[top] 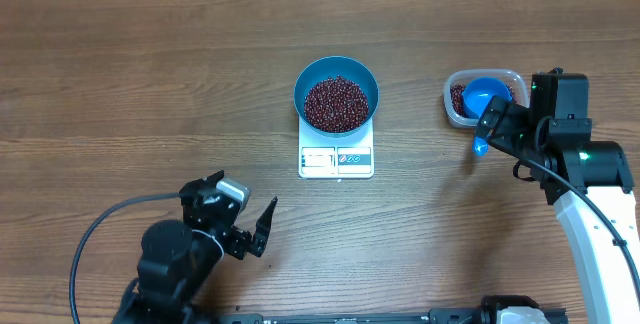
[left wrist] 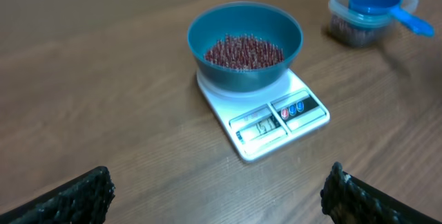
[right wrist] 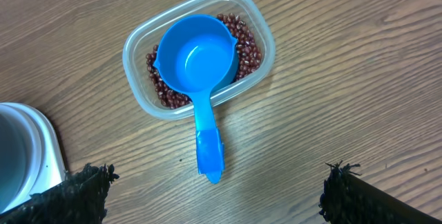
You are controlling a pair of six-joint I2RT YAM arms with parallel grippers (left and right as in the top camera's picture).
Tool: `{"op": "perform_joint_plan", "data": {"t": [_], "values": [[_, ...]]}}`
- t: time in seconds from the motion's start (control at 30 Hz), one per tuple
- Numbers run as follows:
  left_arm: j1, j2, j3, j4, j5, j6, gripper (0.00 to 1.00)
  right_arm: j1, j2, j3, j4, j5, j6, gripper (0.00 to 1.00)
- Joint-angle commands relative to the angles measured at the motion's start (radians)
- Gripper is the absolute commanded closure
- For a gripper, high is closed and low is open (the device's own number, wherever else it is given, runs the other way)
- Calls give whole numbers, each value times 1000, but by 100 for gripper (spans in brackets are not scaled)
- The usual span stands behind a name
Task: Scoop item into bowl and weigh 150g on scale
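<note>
Blue bowl [top: 336, 86] of beans [top: 336, 103] atop scale [top: 336, 159]

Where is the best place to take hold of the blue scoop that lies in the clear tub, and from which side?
Grip the scoop by its flat handle, which sticks out past the tub rim. Probably best to come down from above, fingers across the handle's narrow width; the cup is wide and sits among the beans.
</note>
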Motion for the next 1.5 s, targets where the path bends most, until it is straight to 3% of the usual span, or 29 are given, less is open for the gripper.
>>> {"op": "perform_joint_plan", "data": {"t": [0.0, 0.37, 0.57, 0.8, 1.07, 1.47], "values": [[11, -110, -111, 82, 19, -13, 0, -5, -15, 9, 2, -5, -11, 0], [67, -350, -441, 504, 83, -14, 0, -5, -15, 9, 2, -5, -11, 0], [143, -360, -449, 517, 89, 13, 0, -5, -15, 9, 2, -5, -11, 0], [278, -360, -449, 476, 77, 190, 0, -5, -15, 9, 2, -5, -11, 0], [313, -360, -449, 436, -167, 168, 1, -5, -15, 9, 2, -5, -11, 0], [313, -360, -449, 436, -173, 163, 0, -5, -15, 9, 2, -5, -11, 0]]}}
